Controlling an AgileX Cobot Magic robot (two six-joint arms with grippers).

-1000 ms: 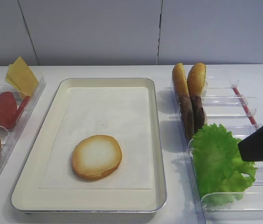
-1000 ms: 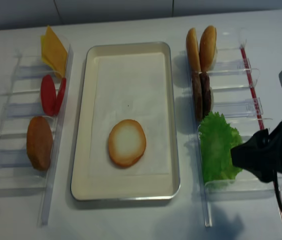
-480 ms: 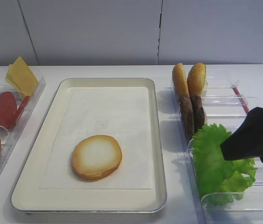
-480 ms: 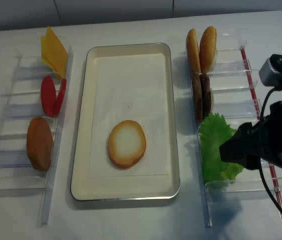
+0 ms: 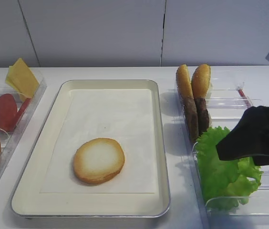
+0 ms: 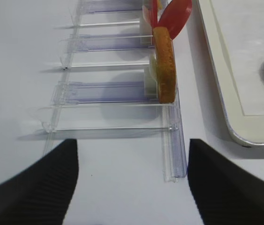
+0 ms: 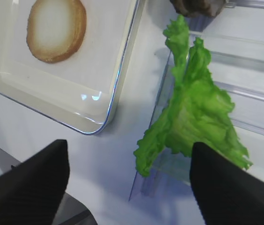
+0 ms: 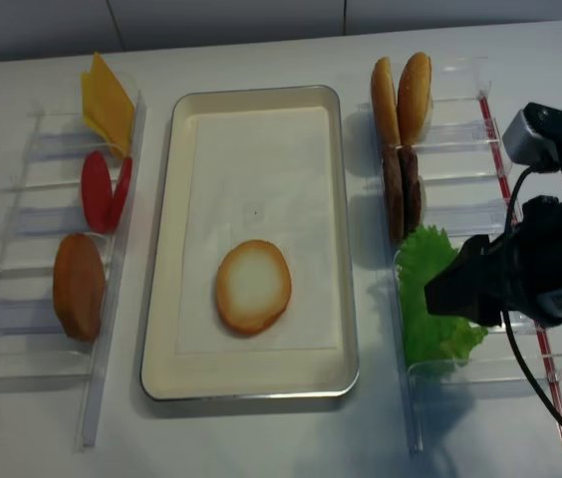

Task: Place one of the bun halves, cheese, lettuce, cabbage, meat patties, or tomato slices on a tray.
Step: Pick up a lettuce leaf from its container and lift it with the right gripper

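lettuce point(image 7: 195, 112) stands on edge in the nearest slot of the right clear plastic rack point(image 5: 249, 107), frilly leaf leaning toward the tray side, one tip hanging out over the rack's front corner. right gripper point(image 7: 127, 180) hangs right over it, fingers point(image 7: 29, 183) spread wide apart, one fingertip on the tray side above bare table, the other just past the leaf's outer edge; nothing between them, not gripping the leaf. in the high views the black gripper body covers the leaf's right part.

tray point(image 5: 53, 124) sits mid-table with its white paper liner point(image 5: 110, 109); one bun half point(image 5: 98, 160) lies flat on the liner, pale toasted face up, toward the near end. tray edge is just beside the right rack, not touching the lettuce.

same right rack, farther back: two meat patties point(image 5: 196, 116) on edge, touching each other, then two bun halves point(image 5: 193, 81) on edge at the far end.

left rack point(image 8: 52, 249) across the tray: cheese point(image 5: 22, 78) slice tilted at the far end, two tomato slices point(image 5: 6, 111) next, then another bun half point(image 8: 79, 285) standing on edge nearer the front.

left gripper point(image 6: 132, 180) is over bare white table point(image 5: 125, 71) at the near end of the left rack, fingers wide apart, empty, well clear of the bun half.
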